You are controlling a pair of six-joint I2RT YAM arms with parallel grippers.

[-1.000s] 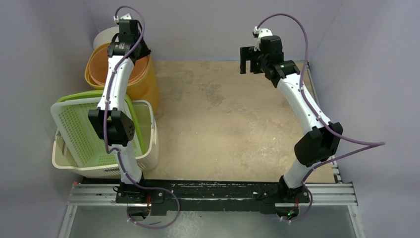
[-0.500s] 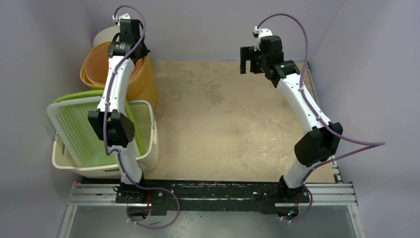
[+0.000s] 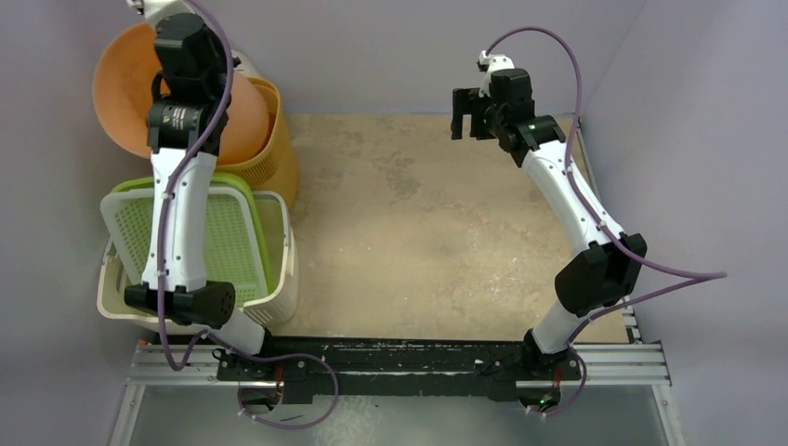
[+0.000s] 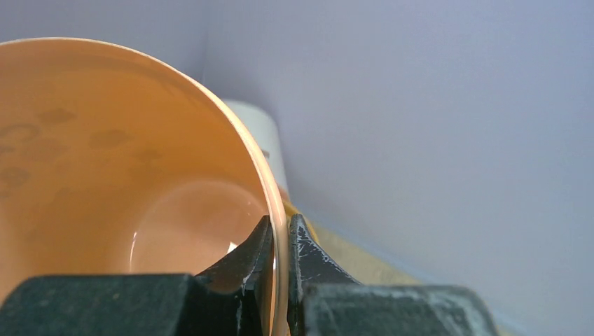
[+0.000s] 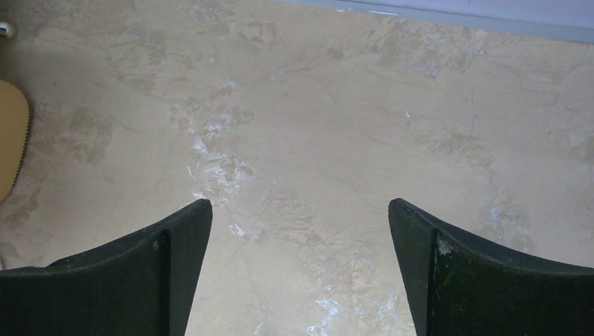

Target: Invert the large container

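Left gripper [image 4: 280, 234], seen from its own wrist, is squeezed shut on the thin rim of the big smooth orange plastic bucket [image 4: 105, 175]. From above, the bucket has just come up out of the ribbed yellow basket [image 3: 271, 153] at the back left and now hangs tilted in the air, so the flip looks started but not done. Right gripper [image 5: 300, 210] stays wide open, holding nothing, over the sandy brown table [image 5: 315, 105].

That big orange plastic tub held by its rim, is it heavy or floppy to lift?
Probably light: the left gripper holds the big orange plastic tub by its thin rim alone, and it looks empty. The wall seems thin, so it may flex. Pinched at one edge, it could swing.
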